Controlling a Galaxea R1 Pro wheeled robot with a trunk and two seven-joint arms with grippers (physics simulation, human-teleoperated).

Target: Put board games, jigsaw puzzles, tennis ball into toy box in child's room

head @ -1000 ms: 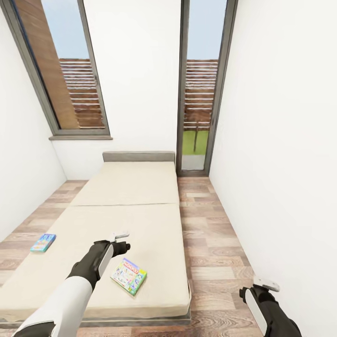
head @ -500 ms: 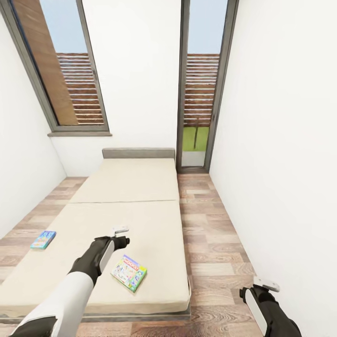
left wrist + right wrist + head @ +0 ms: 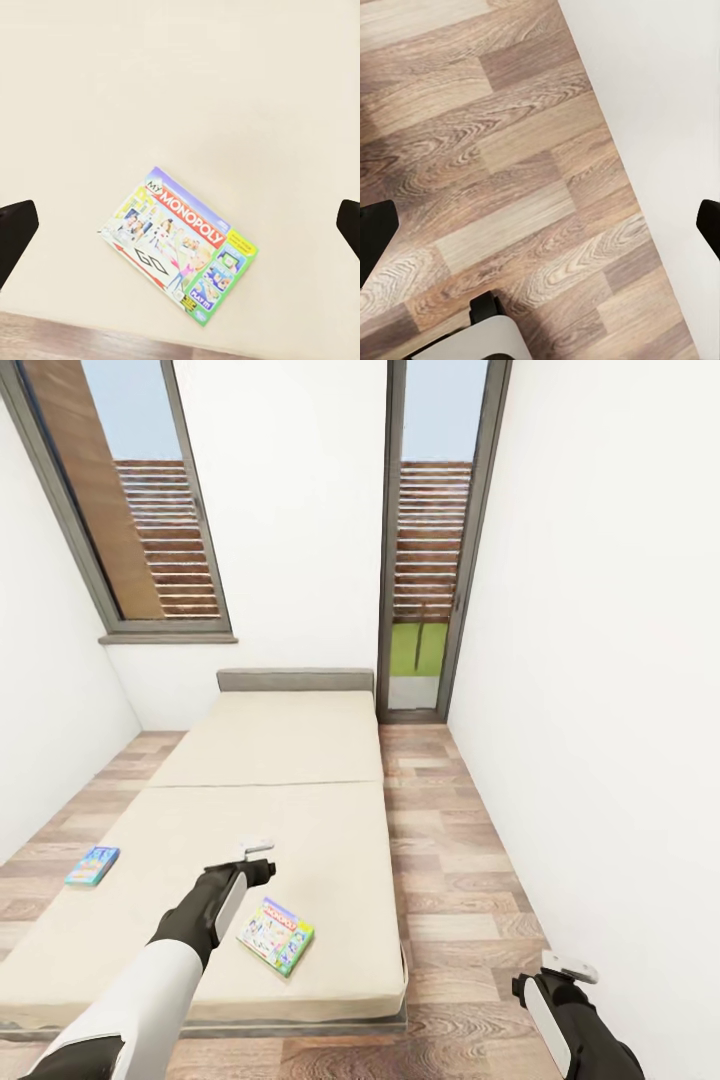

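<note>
Our left gripper (image 3: pixel 257 848) hovering spread above the colourful flat Monopoly board game box (image 3: pixel 179 244) on the beige bed (image 3: pixel 270 760), small blue game box (image 3: pixel 92 864) at the bed's left edge, our right gripper (image 3: pixel 568 965) spread over wood-plank floor (image 3: pixel 495 172).

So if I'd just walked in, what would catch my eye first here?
Probably the colourful Monopoly board game box, lying flat near the foot corner of the long beige bed, just beside the robot's black left end effector hanging over the mattress. A smaller blue board game box lies at the bed's left edge, and tall grey-framed windows show a slatted wooden fence outside.
</note>
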